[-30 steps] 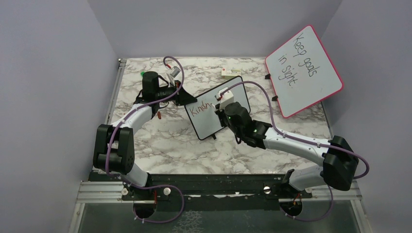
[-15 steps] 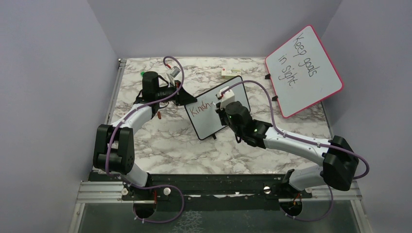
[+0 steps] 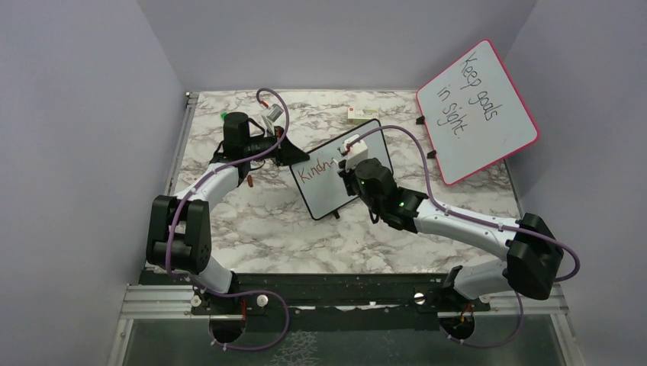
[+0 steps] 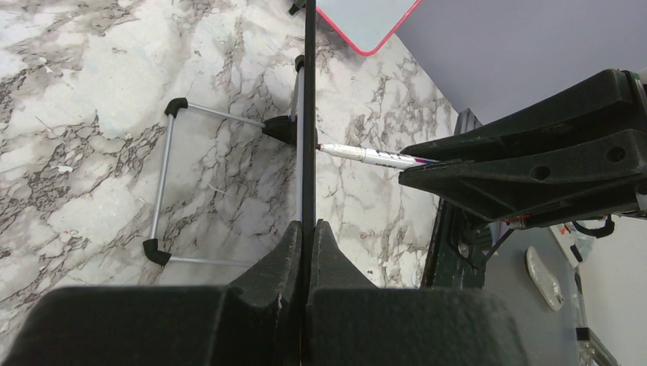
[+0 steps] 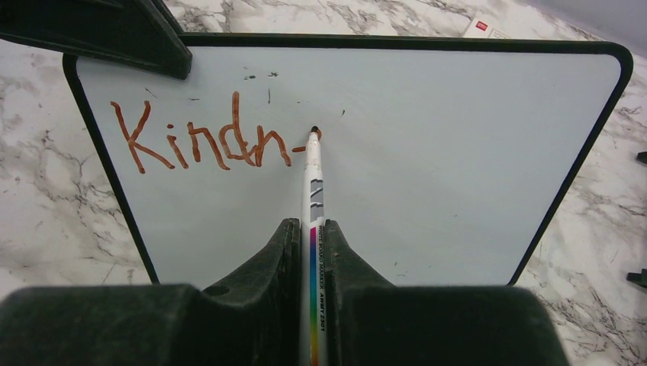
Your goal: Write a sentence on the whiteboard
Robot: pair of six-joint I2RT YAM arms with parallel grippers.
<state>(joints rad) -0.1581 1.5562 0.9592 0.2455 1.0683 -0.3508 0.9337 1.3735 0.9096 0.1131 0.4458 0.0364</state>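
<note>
The small black-framed whiteboard [image 3: 329, 191] stands tilted at mid table. My left gripper [image 3: 293, 152] is shut on its top edge, near the left corner; in the left wrist view the frame [image 4: 309, 114] runs as a thin black line between the closed fingertips of the left gripper [image 4: 307, 226]. My right gripper [image 5: 311, 223] is shut on a white marker [image 5: 313, 191] with a rainbow stripe. The marker's tip touches the whiteboard [image 5: 442, 152] just right of the red-brown sentence [image 5: 202, 142], which reads "Kindn" plus a short stroke. From above, the right gripper [image 3: 348, 165] hovers just right of the sentence [image 3: 316, 168]. The marker [image 4: 366, 155] also shows in the left wrist view.
A larger pink-framed board [image 3: 477, 107] reading "Keep goals in sight" leans at the back right. A small white box with a red label [image 3: 358, 114] lies behind the whiteboard. The whiteboard's wire stand [image 4: 164, 183] rests on the marble table [image 3: 259, 221]. Grey walls close in on three sides.
The marker tip has moved slightly right, and a short stroke now follows the "n". The left gripper and the whiteboard have stayed put.
</note>
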